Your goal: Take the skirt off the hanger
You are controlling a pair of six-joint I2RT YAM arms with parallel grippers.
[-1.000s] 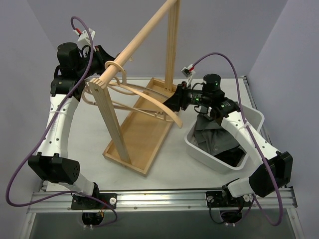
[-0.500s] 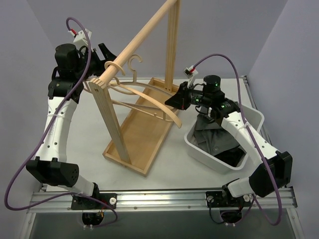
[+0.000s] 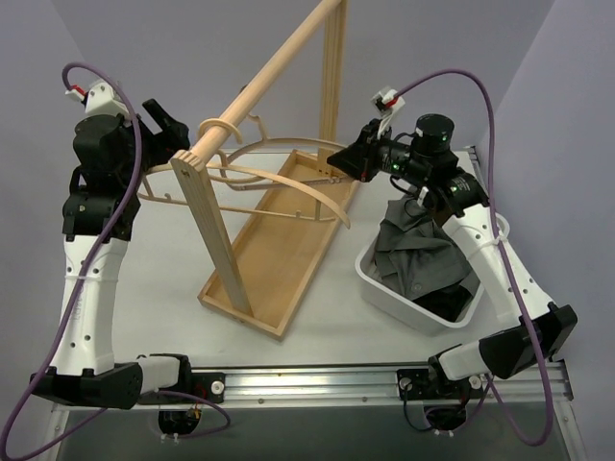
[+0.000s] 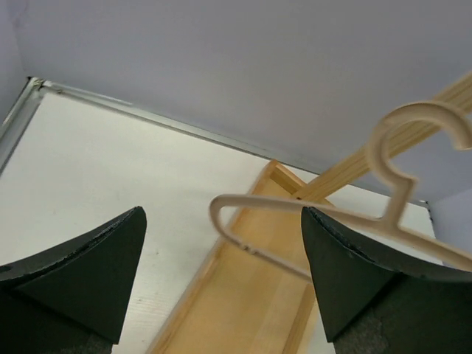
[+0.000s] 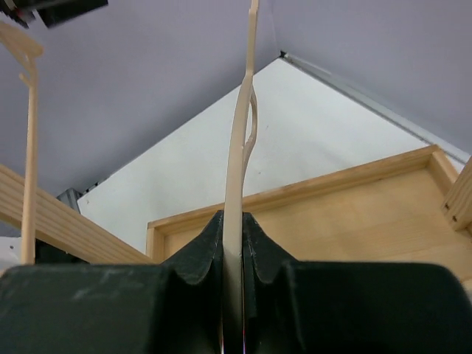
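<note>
Skirt (image 3: pixel 418 259), a dark grey heap of cloth, lay bunched in the white bin (image 3: pixel 382 288) on the right side of the surface (image 3: pixel 154 288), with part of it rising over the bin's far rim. No cloth hung on the pale hanger (image 3: pixel 288 146), which curved bare beside the sloping rail (image 3: pixel 269 72) of the wooden rack. By that, the removal itself looked done.

The right pincer (image 3: pixel 338 158) was clamped narrow on the hanger's right end; its wrist view showed the thin hanger arm (image 5: pixel 240 184) pinched upright between the two pads. The left pincer (image 3: pixel 168 123) stood wide apart and held nothing, near the hanger's left end but clear of it, with the bare left loop (image 4: pixel 221 210) showing in the gap of its own view.

A second bare hanger (image 3: pixel 288 187) appeared to hang lower on the same rail, above the rack's tray base (image 3: pixel 269 259). Whether the gripped hanger's hook sat over the rail or only beside it could not be told. What seemed left was little: settling that hanger and letting it go.
</note>
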